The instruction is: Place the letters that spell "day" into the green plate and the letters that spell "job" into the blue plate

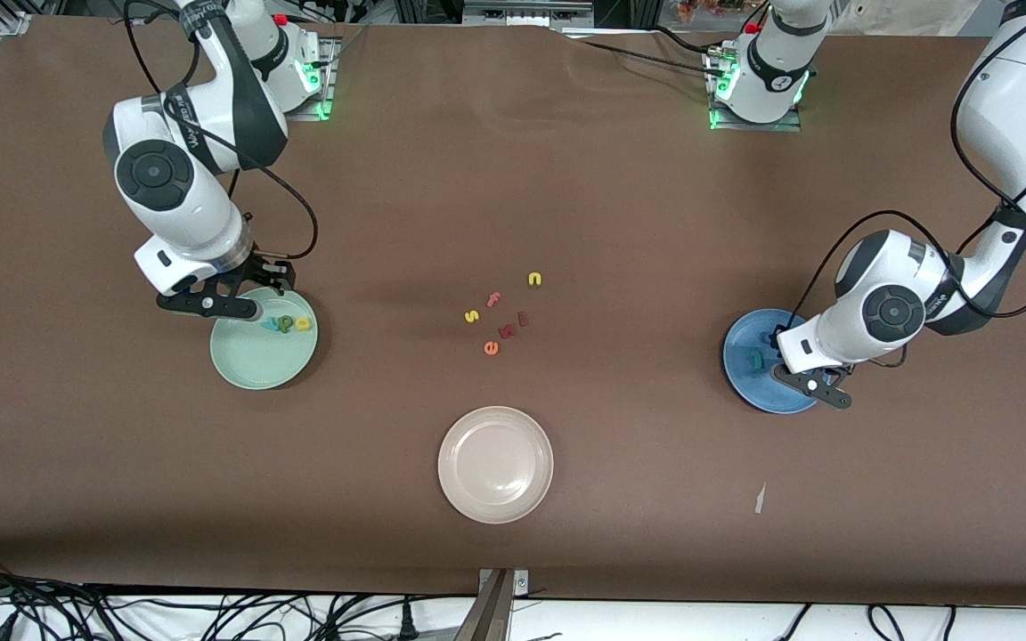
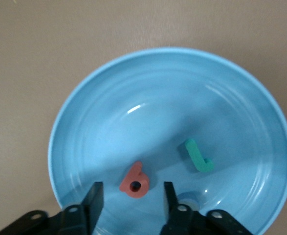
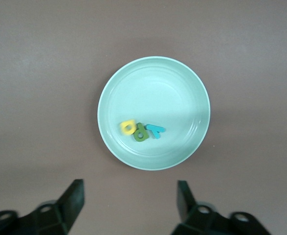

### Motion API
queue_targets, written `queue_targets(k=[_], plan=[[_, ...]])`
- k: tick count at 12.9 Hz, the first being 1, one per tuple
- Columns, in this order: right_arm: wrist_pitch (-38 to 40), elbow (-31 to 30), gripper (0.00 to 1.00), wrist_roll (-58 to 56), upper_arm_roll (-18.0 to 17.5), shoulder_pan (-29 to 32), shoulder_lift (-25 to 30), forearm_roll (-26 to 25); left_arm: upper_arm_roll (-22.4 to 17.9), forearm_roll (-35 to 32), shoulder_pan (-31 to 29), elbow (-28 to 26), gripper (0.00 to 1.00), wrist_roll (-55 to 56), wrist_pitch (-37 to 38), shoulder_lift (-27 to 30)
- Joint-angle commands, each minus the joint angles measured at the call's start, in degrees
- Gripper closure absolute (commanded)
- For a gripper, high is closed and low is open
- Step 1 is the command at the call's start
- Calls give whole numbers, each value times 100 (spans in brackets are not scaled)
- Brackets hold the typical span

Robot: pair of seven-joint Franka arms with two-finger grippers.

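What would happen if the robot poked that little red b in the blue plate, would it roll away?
Probably not. The red b lies flat on the blue plate, so it would likely slide, not roll. It looks like thick foam, so it is probably very light and a bit squashy. The plate looks glossy, so a small nudge from the open left gripper might send it skidding.

Readable signs: only the small foam letters themselves.

In the round pale green plate (image 3: pixel 182 78) we read a yellow D (image 3: pixel 128 127), a dark green a (image 3: pixel 141 132) and a teal Y (image 3: pixel 155 130), touching in a row. In the round sky-blue plate (image 2: pixel 133 88) we read a teal j (image 2: pixel 198 156) and a pink-red b (image 2: pixel 134 182), apart from each other. Loose on the brown table (image 1: pixel 566 178) lie a yellow n (image 1: pixel 534 279), a yellow s (image 1: pixel 471 316), a pink f (image 1: pixel 493 299) and an orange e (image 1: pixel 491 348). Writing on the right arm's strap is too small for us to read.
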State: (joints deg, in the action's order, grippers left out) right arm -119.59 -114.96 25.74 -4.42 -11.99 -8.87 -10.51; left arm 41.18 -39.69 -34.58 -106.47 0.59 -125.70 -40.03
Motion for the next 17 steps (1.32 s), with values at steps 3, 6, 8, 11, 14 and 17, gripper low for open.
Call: queue_targets(k=[3,6,8,11,14,17], plan=[[-11,78,0,-279,-67,13,280,268,556,1223,-67,703,0,-41,1069,838],[242,622,0,-551,-138,13,289,574,996,1411,-23,2046,0,-6,2669,962],[856,1105,0,-998,-94,4,298,961,1198,1438,-49,2768,0,-15,3443,1058],[2050,1808,0,-1613,222,4,446,998,1235,1631,-75,3412,0,20,3965,1216],[2720,2266,0,-1897,486,39,614,954,1235,1824,-198,3431,0,-6,3974,1278],[2801,2364,0,-2090,732,48,789,1015,46,2858,464,3238,0,-50,4001,1910]])
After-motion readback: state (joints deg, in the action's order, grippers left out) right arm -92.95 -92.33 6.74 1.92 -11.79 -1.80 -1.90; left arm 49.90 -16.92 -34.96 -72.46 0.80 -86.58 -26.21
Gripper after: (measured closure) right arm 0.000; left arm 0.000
